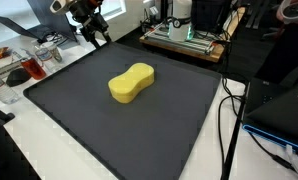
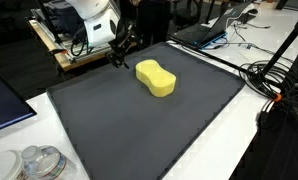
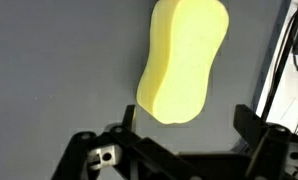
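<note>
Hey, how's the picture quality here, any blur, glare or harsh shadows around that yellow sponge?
Wrist view: the yellow sponge looks bright, almost washed out, with soft edges, and the open jaws at the bottom are dark and slightly blurred. Both exterior views: lighting is even, the sponge casts only a faint shadow on the black mat, and there is no glare on the mat.

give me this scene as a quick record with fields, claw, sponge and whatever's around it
claw: open, empty, raised near a corner of the mat
sponge: yellow, waisted, lying flat mid-mat, apart from the claw
mat: dark grey, on a white table
around: cables beside the mat's edge
</note>
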Motion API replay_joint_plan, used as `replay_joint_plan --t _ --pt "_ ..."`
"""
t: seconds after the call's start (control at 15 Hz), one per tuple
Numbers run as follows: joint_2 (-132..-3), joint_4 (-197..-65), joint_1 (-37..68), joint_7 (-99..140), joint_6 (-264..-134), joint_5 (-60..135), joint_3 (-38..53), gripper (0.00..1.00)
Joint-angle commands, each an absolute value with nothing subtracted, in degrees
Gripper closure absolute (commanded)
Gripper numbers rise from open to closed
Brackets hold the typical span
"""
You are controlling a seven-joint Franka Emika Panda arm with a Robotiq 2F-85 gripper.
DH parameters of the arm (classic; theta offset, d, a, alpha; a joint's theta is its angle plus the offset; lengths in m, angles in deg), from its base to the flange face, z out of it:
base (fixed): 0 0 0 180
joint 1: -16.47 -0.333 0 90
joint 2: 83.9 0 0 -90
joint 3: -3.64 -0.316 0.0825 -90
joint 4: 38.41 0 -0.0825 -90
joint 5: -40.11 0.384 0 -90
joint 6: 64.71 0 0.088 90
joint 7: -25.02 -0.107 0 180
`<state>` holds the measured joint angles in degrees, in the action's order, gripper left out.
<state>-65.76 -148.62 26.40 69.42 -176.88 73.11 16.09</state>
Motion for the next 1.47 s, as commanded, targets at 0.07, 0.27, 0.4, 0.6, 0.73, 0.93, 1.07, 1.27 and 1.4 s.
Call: replay_joint_plan --t 0.07,0.27,0.4,0.6,0.73,0.93,1.07,1.27,1.4 --pt "-58.0 -133.87 29.15 62.27 -172.42 71.54 10.91 0.0" --pt "-54.81 -128.04 27.96 59.99 -174.41 67.57 8.63 0.0" --pt "-52.96 -124.59 27.53 62.08 -174.8 62.85 6.85 0.0" --pt "-51.02 -120.46 27.23 65.85 -172.98 56.91 4.03 0.0" --pt "-49.96 -118.25 27.07 69.11 -171.69 54.58 2.21 0.0" --pt "-48.3 -115.04 26.34 74.18 -169.72 52.41 -0.22 0.0" --pt "-47.19 -113.05 25.64 77.73 -167.88 51.36 -1.46 0.0" --pt "-45.69 -111.23 23.8 82.76 -165.85 49.37 -2.74 0.0" --pt "-44.81 -110.48 22.28 85.71 -164.28 47.47 -3.2 0.0"
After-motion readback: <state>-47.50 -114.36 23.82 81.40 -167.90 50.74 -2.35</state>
